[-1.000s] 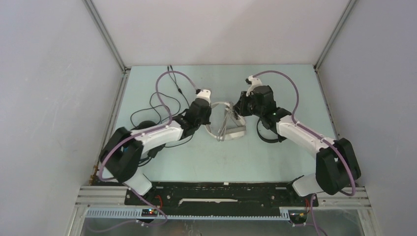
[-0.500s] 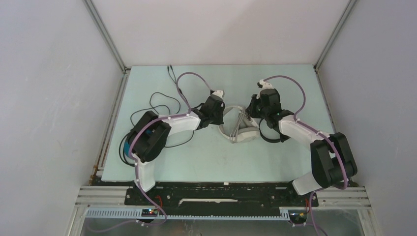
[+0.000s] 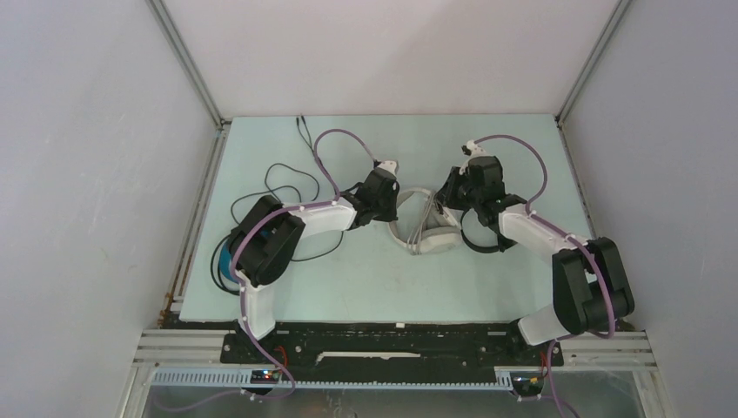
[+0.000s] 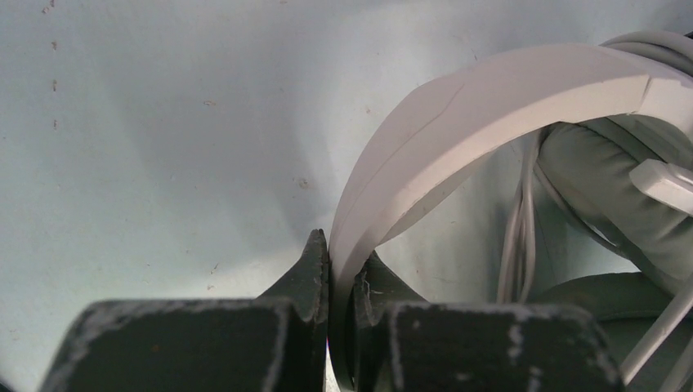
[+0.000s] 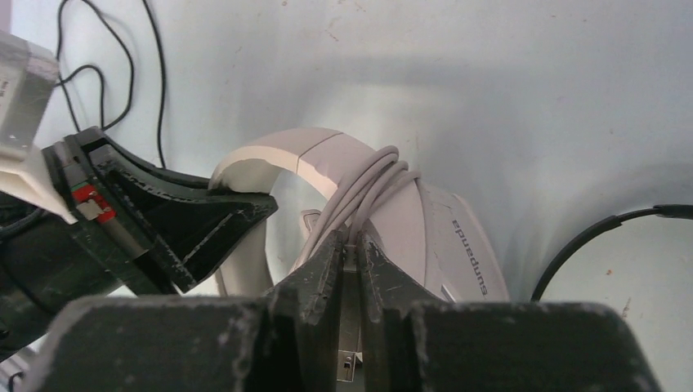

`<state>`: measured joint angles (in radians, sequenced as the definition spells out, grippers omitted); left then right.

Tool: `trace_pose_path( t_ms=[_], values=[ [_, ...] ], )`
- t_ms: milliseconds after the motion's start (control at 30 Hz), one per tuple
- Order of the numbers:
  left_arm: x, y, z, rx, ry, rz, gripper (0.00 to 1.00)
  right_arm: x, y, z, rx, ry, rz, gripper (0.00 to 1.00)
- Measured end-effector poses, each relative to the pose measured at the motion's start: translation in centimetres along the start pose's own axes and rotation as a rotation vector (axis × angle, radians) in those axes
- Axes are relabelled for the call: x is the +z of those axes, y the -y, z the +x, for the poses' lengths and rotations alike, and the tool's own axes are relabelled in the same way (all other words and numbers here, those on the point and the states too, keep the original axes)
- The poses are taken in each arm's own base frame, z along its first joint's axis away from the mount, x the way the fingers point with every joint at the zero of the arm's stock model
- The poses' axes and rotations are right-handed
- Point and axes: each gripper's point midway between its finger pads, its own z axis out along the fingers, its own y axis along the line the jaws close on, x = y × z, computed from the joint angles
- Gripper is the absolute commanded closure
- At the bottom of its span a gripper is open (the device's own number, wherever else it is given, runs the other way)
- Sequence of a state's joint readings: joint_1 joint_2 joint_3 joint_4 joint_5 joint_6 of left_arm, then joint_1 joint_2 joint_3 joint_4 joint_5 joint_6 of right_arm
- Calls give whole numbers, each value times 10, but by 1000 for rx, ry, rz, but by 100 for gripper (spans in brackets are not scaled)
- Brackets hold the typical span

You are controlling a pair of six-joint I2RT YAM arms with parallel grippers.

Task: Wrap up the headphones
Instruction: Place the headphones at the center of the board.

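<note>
Top external view lays out a pale green surface (image 3: 365,279) with the left arm (image 3: 296,222) and the right arm (image 3: 540,235) reaching inward to face each other across the white-grey headphones (image 3: 424,233). These sit at the middle of the surface, though I cannot tell whether they rest on it or are slightly raised. The all-black headphones (image 3: 479,239) lie under the right forearm and the blue-banded headphones (image 3: 228,259) beside the left arm's base. Their loose black cables (image 3: 283,183) are strewn toward the far left, apparently waiting their turn. On the white-grey set the headband (image 4: 490,90) arches up from the left wrist camera's foreground. Several turns of its white cable (image 5: 368,184) already cross over the band near one ear cup. The left fingers (image 4: 306,269) are clamped flat on the headband's edge, which seems meant to anchor the frame so it cannot twist or slide. The right fingers (image 5: 323,269) are pinched shut on the USB plug at the cable's end, probably to hold tension so the loops stay snug.
</note>
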<state>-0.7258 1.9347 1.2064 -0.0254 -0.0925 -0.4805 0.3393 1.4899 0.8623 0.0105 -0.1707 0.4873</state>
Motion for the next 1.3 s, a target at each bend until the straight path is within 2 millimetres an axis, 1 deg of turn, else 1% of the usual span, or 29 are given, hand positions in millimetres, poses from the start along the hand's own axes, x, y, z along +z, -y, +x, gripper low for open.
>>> trace_pose_path(
  t_ms=[133, 267, 367, 600, 733, 967, 1300],
  values=[
    [0, 0, 0, 0, -1, 3, 98, -5, -8, -2, 34, -4, -39, 86],
    [0, 2, 1, -1, -6, 13, 93, -8, -11, -4, 62, -7, -58, 85],
    [0, 4, 2, 0, -8, 18, 90, -8, -7, -3, 79, -17, -64, 85],
    [0, 4, 2, -15, -8, 19, 73, -2, 3, 2, 108, -47, -61, 85],
    [0, 7, -4, -47, 9, 29, 65, -2, 7, 0, 115, -44, -60, 84],
    [0, 13, -15, -61, 37, 48, 58, 0, 14, -3, 132, -45, -68, 82],
    [-2, 17, -21, -61, 48, 57, 49, 4, 15, -2, 148, -54, -97, 82]
  ],
)
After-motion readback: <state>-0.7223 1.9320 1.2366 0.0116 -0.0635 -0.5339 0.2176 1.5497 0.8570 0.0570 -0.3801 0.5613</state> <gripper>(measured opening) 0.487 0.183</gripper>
